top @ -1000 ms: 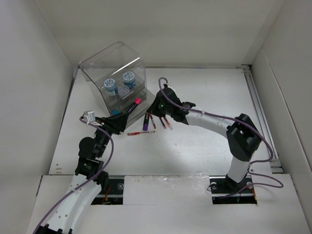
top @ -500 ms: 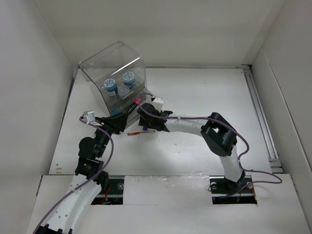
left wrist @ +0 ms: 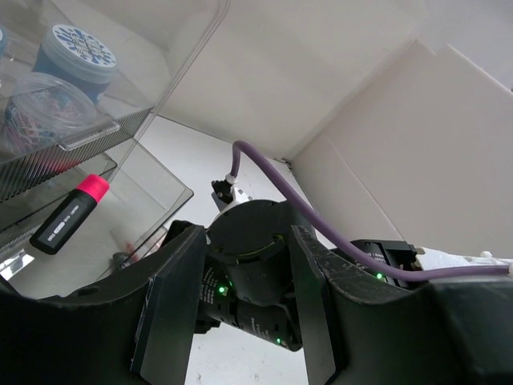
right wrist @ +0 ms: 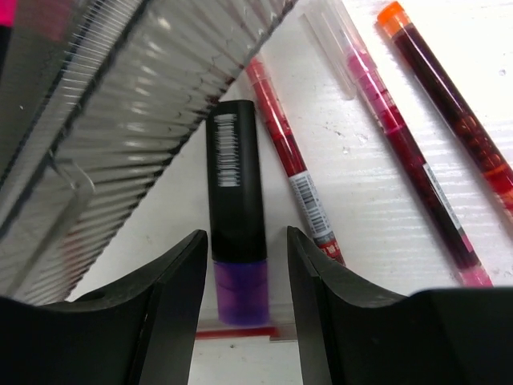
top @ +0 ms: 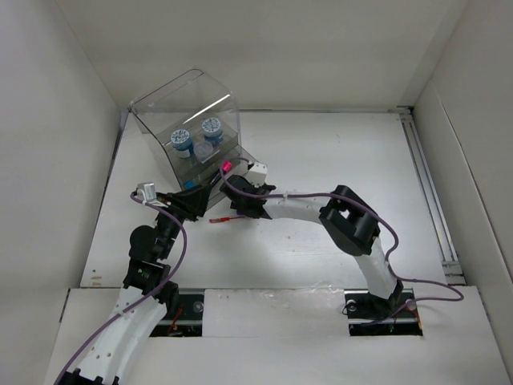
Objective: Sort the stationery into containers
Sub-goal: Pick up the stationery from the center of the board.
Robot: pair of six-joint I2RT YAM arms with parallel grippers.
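The right hand [right wrist: 244, 241] lies stretched across near the left hand [left wrist: 244, 245] (both with fingers spread apart).

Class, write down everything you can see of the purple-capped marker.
The purple-capped marker is short, with a glossy black barrel that looks like plastic, a white barcode print near its far end, and a purple cap pointing toward the wrist camera. It lies flat and capped on the white table, between the open fingers of the right end effector, close beside a red pen and the clear box.
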